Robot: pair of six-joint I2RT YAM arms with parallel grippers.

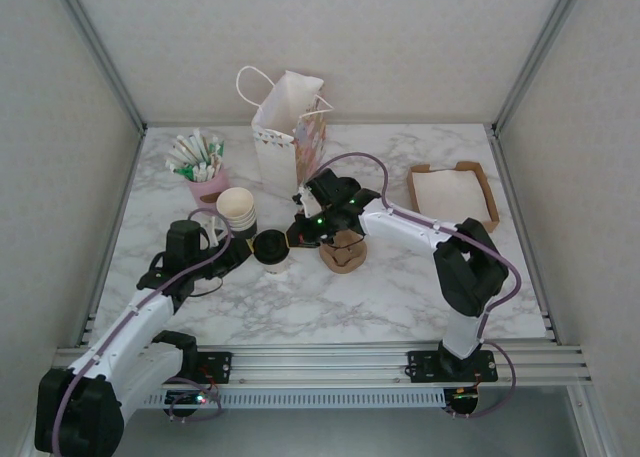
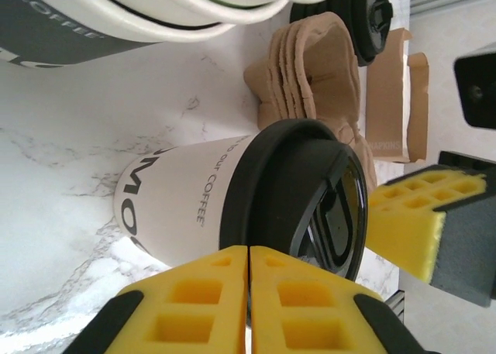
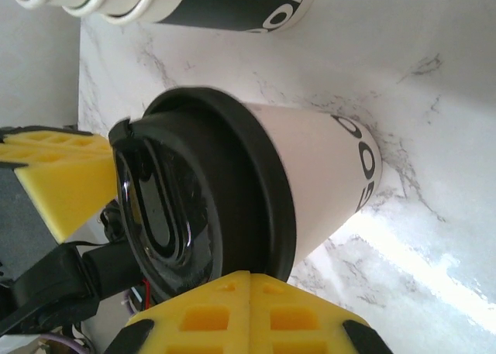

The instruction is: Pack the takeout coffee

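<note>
The takeout coffee (image 1: 270,247) stands upright on the marble table, a white paper cup (image 2: 182,199) with a black lid (image 2: 306,195). My left gripper (image 1: 248,254) is slightly open, and its yellow pads (image 2: 249,251) touch the lid's rim from the left. On the opposite side my right gripper (image 1: 297,234) is shut, its closed pads (image 3: 249,276) against the lid (image 3: 194,207) of the same cup (image 3: 325,176). Nothing sits between either pair of pads. Each wrist view shows the other gripper's yellow pad beyond the lid.
A white paper gift bag (image 1: 288,132) stands open at the back. A stack of lidless cups (image 1: 237,209) is just behind the coffee, and brown pulp carriers (image 1: 345,252) lie to its right. A pink cup of sticks (image 1: 200,167) is back left, a cardboard tray (image 1: 452,195) right.
</note>
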